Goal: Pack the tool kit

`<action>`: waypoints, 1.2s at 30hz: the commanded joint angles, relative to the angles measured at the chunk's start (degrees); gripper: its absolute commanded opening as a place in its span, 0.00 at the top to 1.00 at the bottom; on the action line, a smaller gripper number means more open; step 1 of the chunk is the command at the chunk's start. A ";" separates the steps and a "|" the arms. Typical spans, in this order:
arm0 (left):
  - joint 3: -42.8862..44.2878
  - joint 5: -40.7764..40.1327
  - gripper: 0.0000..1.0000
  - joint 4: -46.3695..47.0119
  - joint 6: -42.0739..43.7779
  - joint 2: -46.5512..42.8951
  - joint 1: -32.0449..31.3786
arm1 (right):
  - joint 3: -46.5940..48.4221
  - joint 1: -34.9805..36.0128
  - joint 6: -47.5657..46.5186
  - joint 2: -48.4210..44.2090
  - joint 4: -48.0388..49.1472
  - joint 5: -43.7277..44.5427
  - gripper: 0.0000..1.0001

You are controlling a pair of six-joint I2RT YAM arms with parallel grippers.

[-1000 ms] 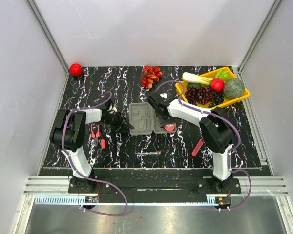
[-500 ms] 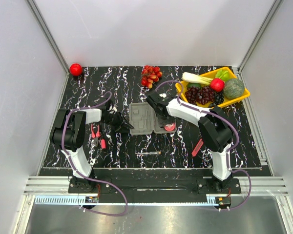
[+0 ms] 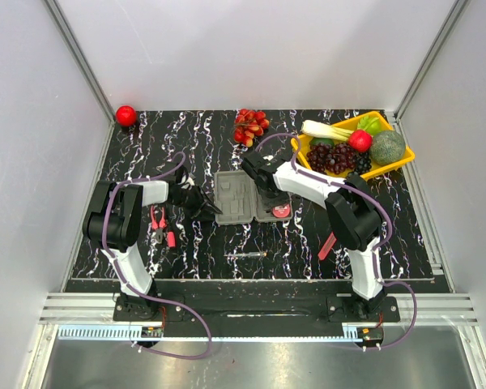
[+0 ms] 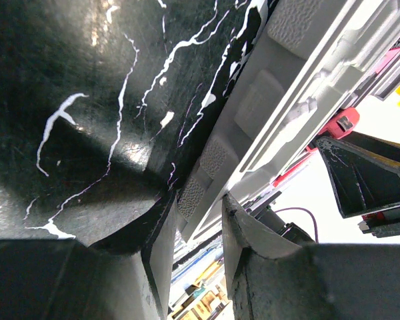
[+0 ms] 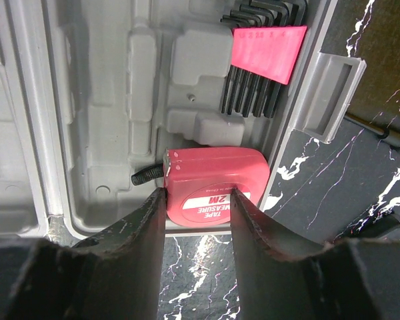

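Case lies open and flat at the middle of the table, between your two arms. Your left gripper is at the case's left edge. On the left wrist camera its fingers sit one on each side of the grey rim and pinch it, with the rim running up out of the narrow gap. Your right gripper is low over the right half of the case. Its fingers are part spread and straddle the near end of the red tape measure. One finger is level with the tape measure's side and the other overlaps its top, so you cannot tell whether they press it. The tape measure lies in the corner of that half, against the case wall and just beside the hex keys in their red holder. Still outside the case are the pliers, left of the left gripper, the screwdriver, nearer the arm bases, and the knife, by the right arm. The yellow tray of fruit sits at the far right corner, well apart from the case.
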 commanded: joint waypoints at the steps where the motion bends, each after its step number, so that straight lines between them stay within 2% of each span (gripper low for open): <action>1: -1.21 -8.11 1.00 -2.96 0.52 2.30 0.44 | -6.33 -0.52 0.65 9.80 0.38 -10.52 0.55; 21: -1.47 -7.76 1.00 -2.96 0.60 1.86 0.71 | -6.77 -0.78 0.83 15.86 1.09 -18.08 0.51; 25: -1.56 -7.76 1.00 -2.96 0.60 1.77 0.80 | -6.33 -0.78 1.18 16.66 0.03 -16.86 0.51; 31: -1.38 -7.76 0.99 -2.96 0.60 1.77 0.71 | -5.63 -0.78 2.67 10.08 -1.02 -8.61 0.47; 34: -1.29 -7.67 0.98 -2.96 0.60 1.60 0.71 | -4.32 -0.87 3.37 3.15 -0.41 -5.26 0.37; 36: -1.03 -7.76 0.93 -2.96 0.78 1.34 0.71 | -3.09 -0.87 3.72 -0.37 0.38 -3.68 0.30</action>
